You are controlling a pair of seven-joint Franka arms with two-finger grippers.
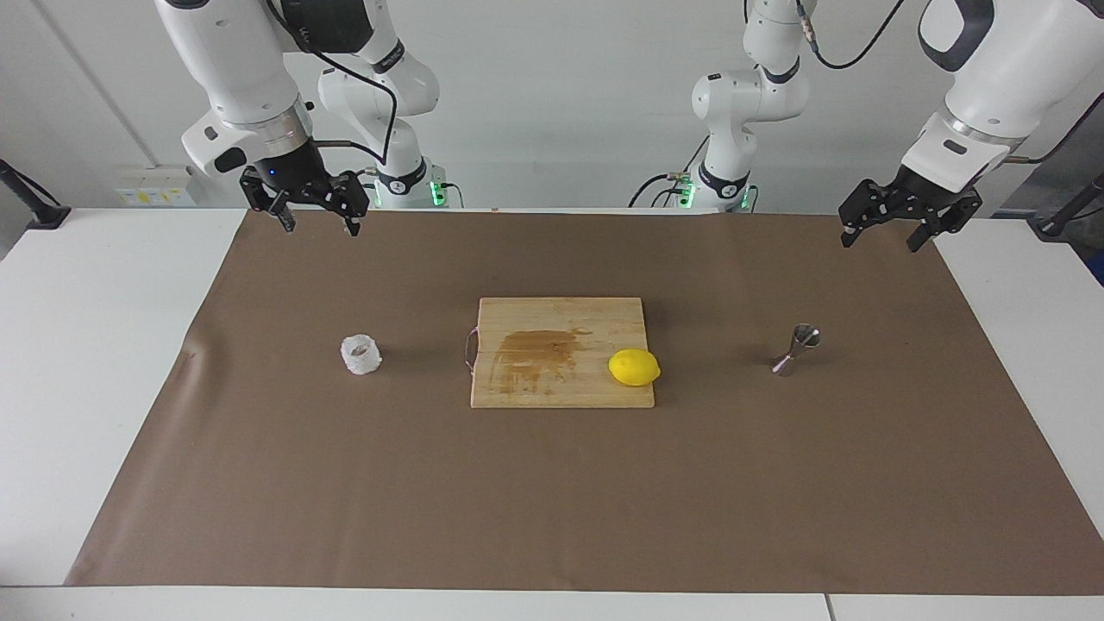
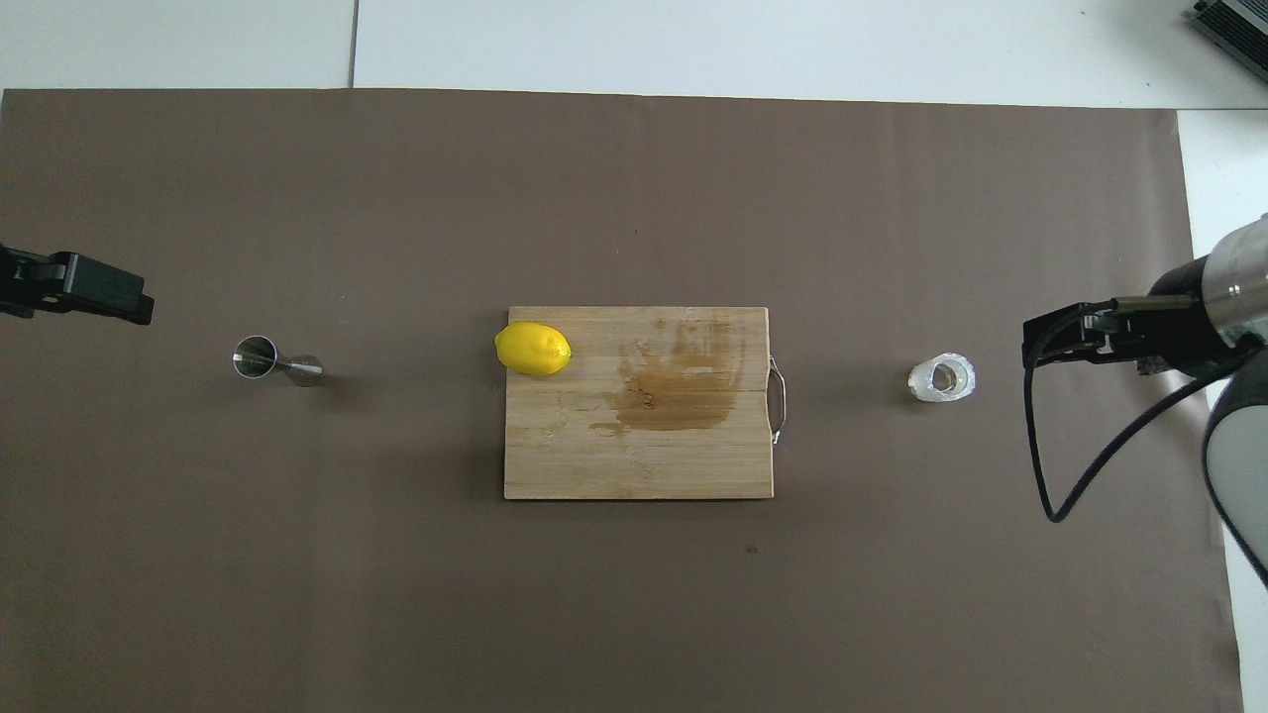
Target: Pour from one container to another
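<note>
Item one: translucent cup, crinkled wall, upright on the brown mat toward the right arm's end of the surface, midway between its two long edges. Item two: steel jigger, upright on one end toward the left arm's end, well apart from the cup. Between them: wooden board, stained, with a lemon on its jigger-side edge. Right gripper hangs over the right arm's end of the mat, fingers spread, holding nothing; left gripper likewise, over the left arm's end. Risks, as I judge them: the thin cup may buckle or slip under a hard pinch; the jigger, top-heavy and small-mouthed, may tip if nudged; a pour from any height may miss that mouth and wet the mat; a low carry across the board may knock the lemon rolling.
</note>
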